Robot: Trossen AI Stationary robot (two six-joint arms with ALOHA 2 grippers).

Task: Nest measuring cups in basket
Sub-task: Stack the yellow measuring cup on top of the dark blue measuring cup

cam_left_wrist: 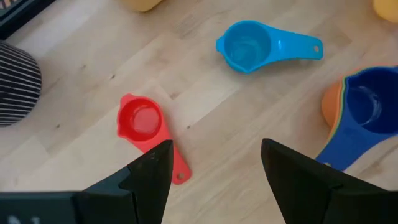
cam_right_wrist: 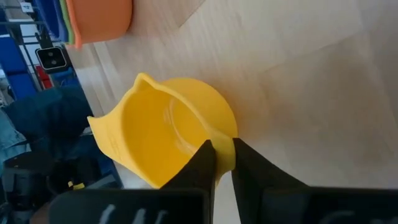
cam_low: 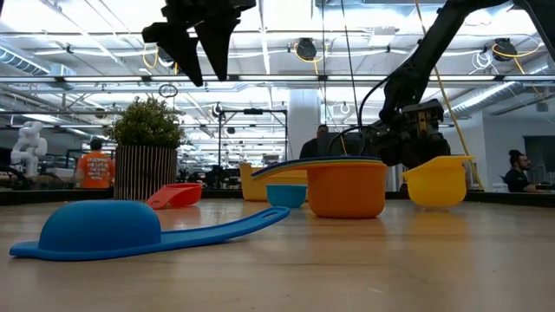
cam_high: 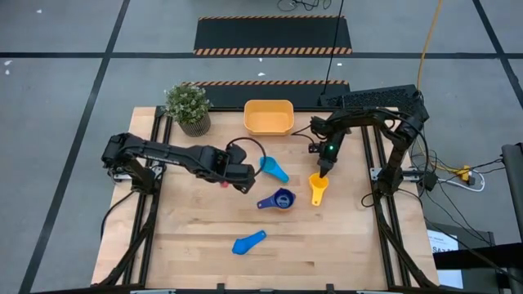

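High view. Pale wooden table (cam_high: 204, 253). Shallow orange-yellow plastic basket (cam_high: 269, 117), rectangular with rounded corners, at the middle of the far edge; nothing can be made out inside it. Small green potted plant (cam_high: 189, 107) near the far left corner. Yellow plastic measuring cup (cam_high: 318, 189) right of centre, its rim clamped in the right gripper (cam_high: 324, 170). Stack of nested cups with a dark blue plastic cup (cam_high: 279, 199) on top at table centre. Light blue plastic cup (cam_high: 274, 169) just beyond that stack. Second light blue cup (cam_high: 248, 242), upside down, towards the near edge. Left gripper (cam_high: 243, 178) left of centre.

Low view. Overturned light blue cup nearest the camera; orange plastic cup (cam_low: 346, 187) forming the outside of the stack; yellow cup tilted, its rim tipped, at the right gripper (cam_low: 414, 143). Red plastic cup (cam_low: 176, 195) lies in front of the plant.

Left wrist view. Left gripper (cam_left_wrist: 214, 163), fingers apart and holding nothing, above the red cup (cam_left_wrist: 142, 121), which lies upright on the table.

Right wrist view. Right gripper's fingers (cam_right_wrist: 200, 163) together on the yellow cup's rim.
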